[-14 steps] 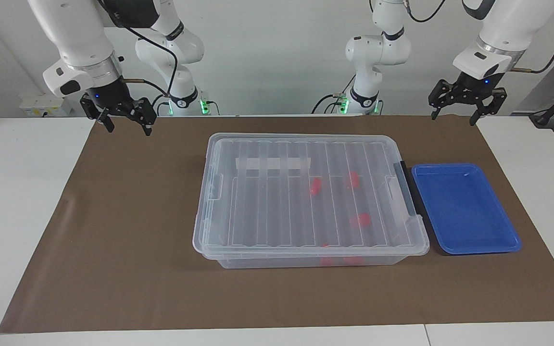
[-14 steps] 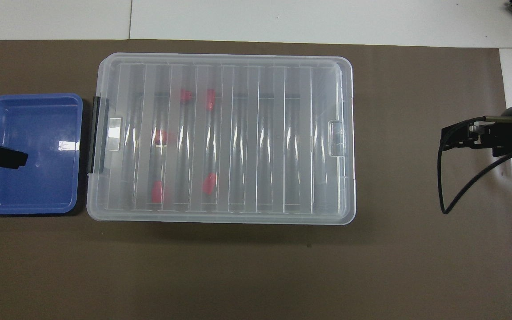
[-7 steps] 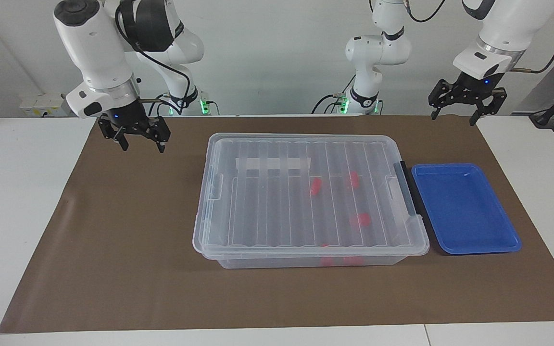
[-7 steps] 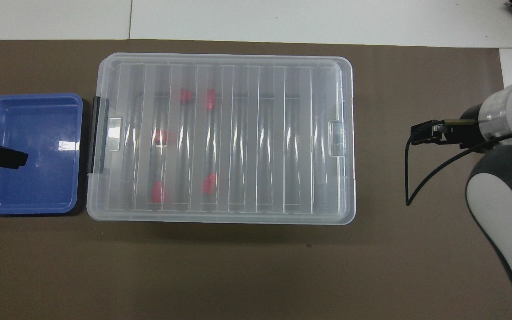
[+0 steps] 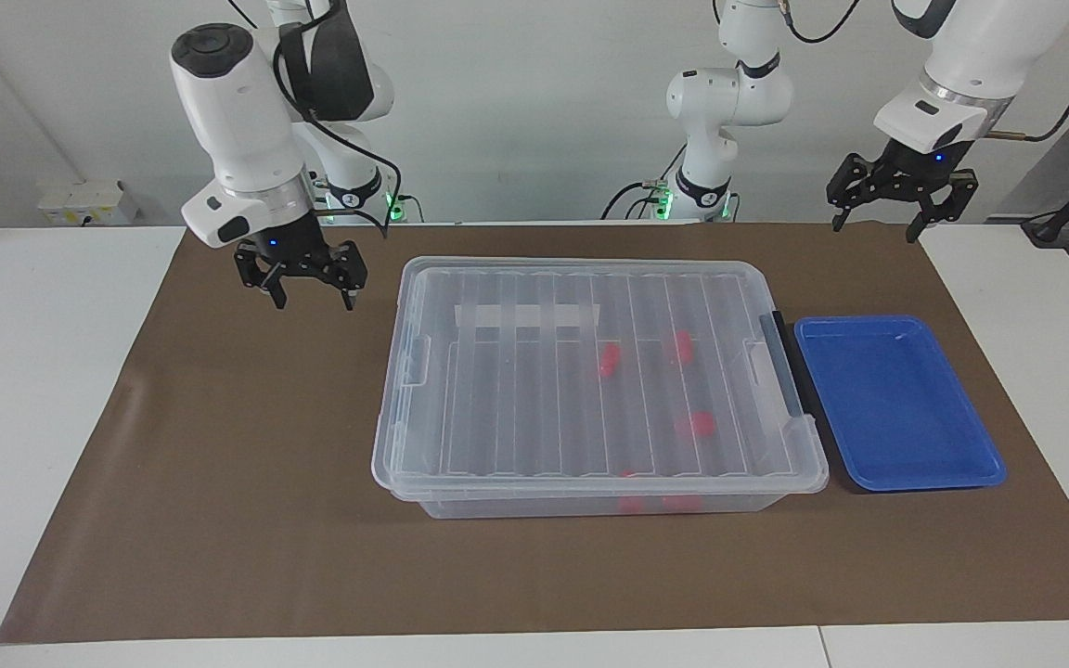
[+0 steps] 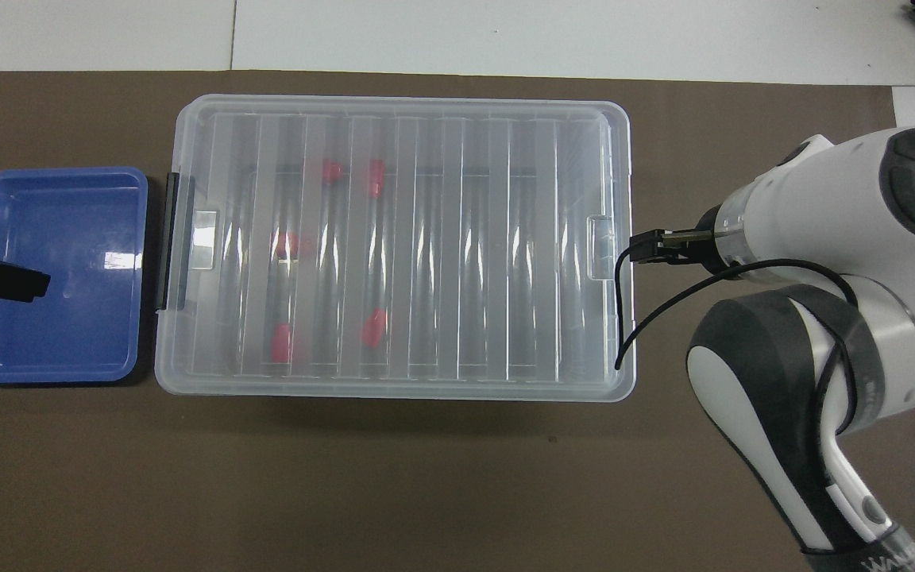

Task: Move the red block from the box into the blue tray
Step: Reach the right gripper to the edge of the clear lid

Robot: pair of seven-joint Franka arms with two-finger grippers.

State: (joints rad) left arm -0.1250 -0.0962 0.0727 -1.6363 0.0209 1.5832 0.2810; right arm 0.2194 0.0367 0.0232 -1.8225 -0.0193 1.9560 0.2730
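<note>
The box (image 5: pixel 590 306) (image 6: pixel 426 127) is a clear bin with its ribbed lid on, in the middle of the mat. Several red blocks (image 5: pixel 694 425) (image 6: pixel 374 327) show through the lid, in the half toward the left arm's end. The blue tray (image 5: pixel 896 408) (image 6: pixel 60 326) lies bare beside the box's black handle (image 5: pixel 780 357). My right gripper (image 5: pixel 314 302) hangs open and holds nothing, over the mat beside the box at the right arm's end. My left gripper (image 5: pixel 876 230) waits open, high up at the tray's end of the mat.
A brown mat (image 5: pixel 219 464) covers the table, with white table (image 5: pixel 24 371) around it. In the overhead view the right arm's gripper shows at the box's edge, and its black cable (image 6: pixel 624 318) loops over the box's edge.
My right arm has swung in toward the box and come lower, its gripper still open. The left arm, box, blocks and tray have not moved.
</note>
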